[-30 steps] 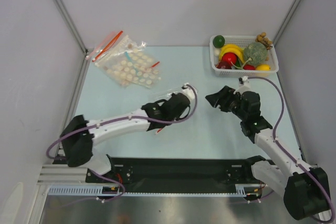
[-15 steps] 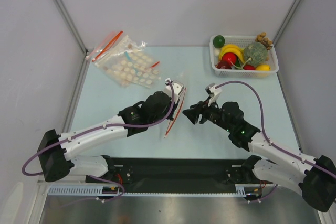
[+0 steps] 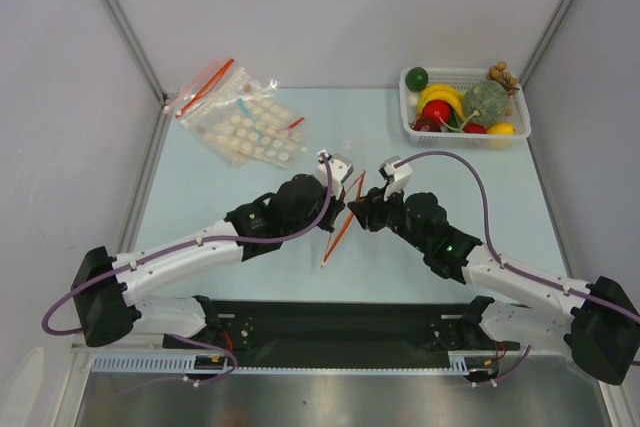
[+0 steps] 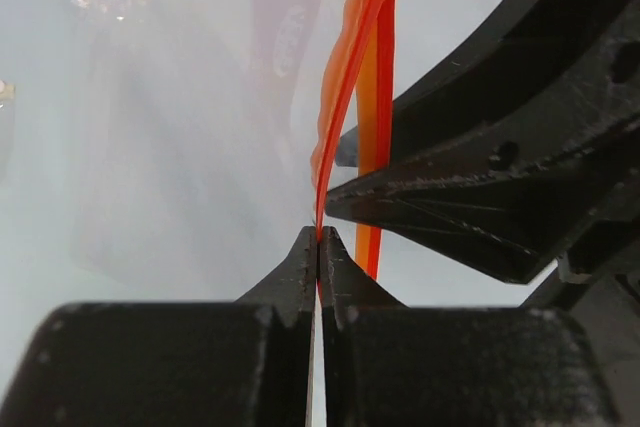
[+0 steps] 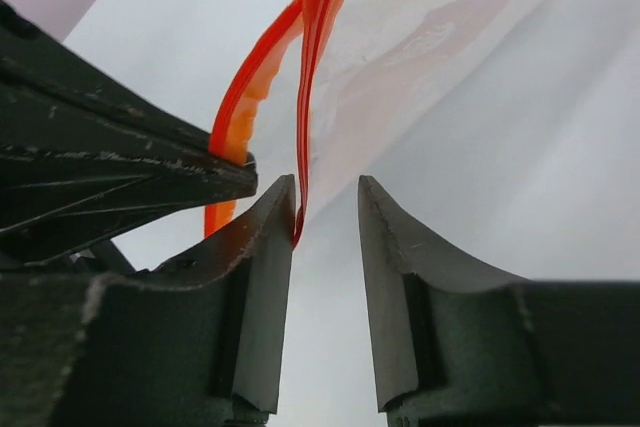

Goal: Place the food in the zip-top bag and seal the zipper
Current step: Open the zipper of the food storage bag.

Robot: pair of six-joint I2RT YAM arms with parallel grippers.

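Observation:
My left gripper [image 3: 342, 215] is shut on the red zipper [image 3: 336, 235] of the zip-top bag and holds it up off the table, edge-on. In the left wrist view my jaws [image 4: 318, 237] pinch one red strip [image 4: 365, 7]; the clear bag [image 4: 200, 147] hangs behind. My right gripper [image 3: 358, 214] is open right beside it; in its wrist view [image 5: 326, 202] the other red strip [image 5: 318, 7] lies against the inner face of the left finger [image 5: 265, 247], the bag [image 5: 430, 57] beyond. The food sits in the basket: grey-green ball [image 3: 486, 99], red fruit [image 3: 437, 112], dark green ball [image 3: 417, 77], dark red piece [image 3: 424, 125].
The white basket [image 3: 466, 137] at the back right also holds yellow bananas [image 3: 441, 96] and a brown grape bunch [image 3: 500, 74]. Clear bags with pale discs [image 3: 245, 122] lie at the back left. Grey walls close in the table on three sides.
My left gripper lifted the bag a little higher and turned it. My right arm swung left and brought its open jaws around the bag's red strip.

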